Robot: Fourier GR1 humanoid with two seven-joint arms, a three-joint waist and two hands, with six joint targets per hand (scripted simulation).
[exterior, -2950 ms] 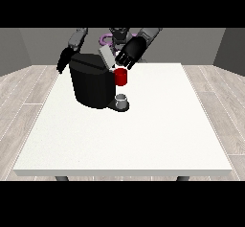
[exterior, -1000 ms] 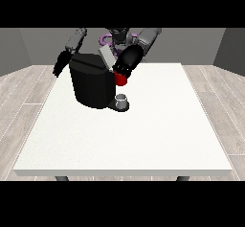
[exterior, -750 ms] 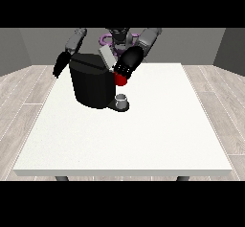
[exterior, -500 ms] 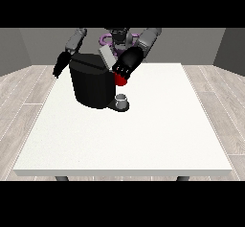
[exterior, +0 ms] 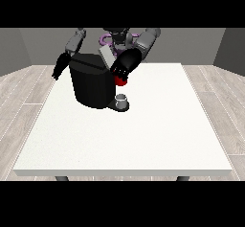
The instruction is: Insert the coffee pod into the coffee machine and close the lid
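With the hand at the view's right [exterior: 123, 65], its fingers unreadable, at the coffee machine [exterior: 93, 83] near the table's [exterior: 143, 135] far edge, I judged lid-closing was next.

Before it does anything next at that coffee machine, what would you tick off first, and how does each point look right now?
1. Machine upright on the table: ok.
2. Lid open: it looks raised at the machine's top, so ok, though it is small in this view.
3. Pod's whereabouts: cannot tell. A grey thing sits at the machine's base, and it is a cup, not the pod.
4. Hand at the view's right at the machine: ok, it is at the machine's upper front, just above a red thing.
5. Hand at the view's left out of the way: ok, it hangs beside the machine, apart from it.
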